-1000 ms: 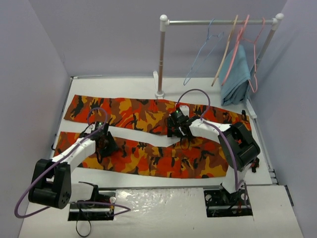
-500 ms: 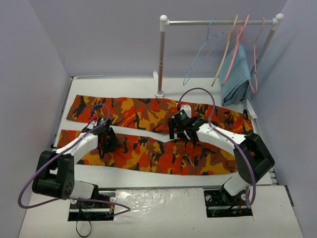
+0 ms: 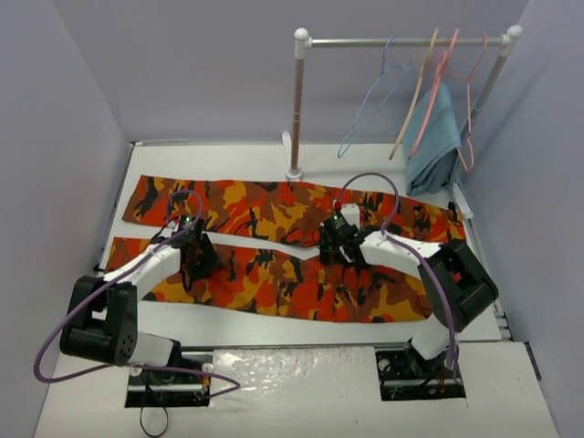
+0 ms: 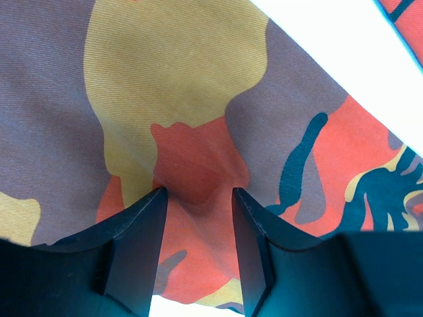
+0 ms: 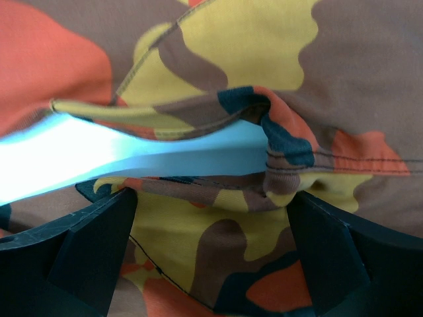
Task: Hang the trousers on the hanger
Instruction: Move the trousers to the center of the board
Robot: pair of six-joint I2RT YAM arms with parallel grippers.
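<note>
Swung rightward and a touch nearer over the last second, the right pincer [image 3: 339, 246] is now set on the fork of the trousers [image 3: 274, 205], while the left arm has hardly been moved. The trousers are spread flat on the surface [image 3: 228, 160], their long axis running left to right, with the waist at the right and the two legs trailing left. The near leg is under the left pincer [image 4: 198, 191]: its jaws are part open, with no cloth nipped between them. The right pincer [image 5: 211, 198] is held wide open, straddling the bunched crotch seam, with nothing gripped yet. The hanger [image 3: 363, 111] is hung on the rail [image 3: 401, 40], well apart at the far right, and is reached more easily by the right arm.
</note>
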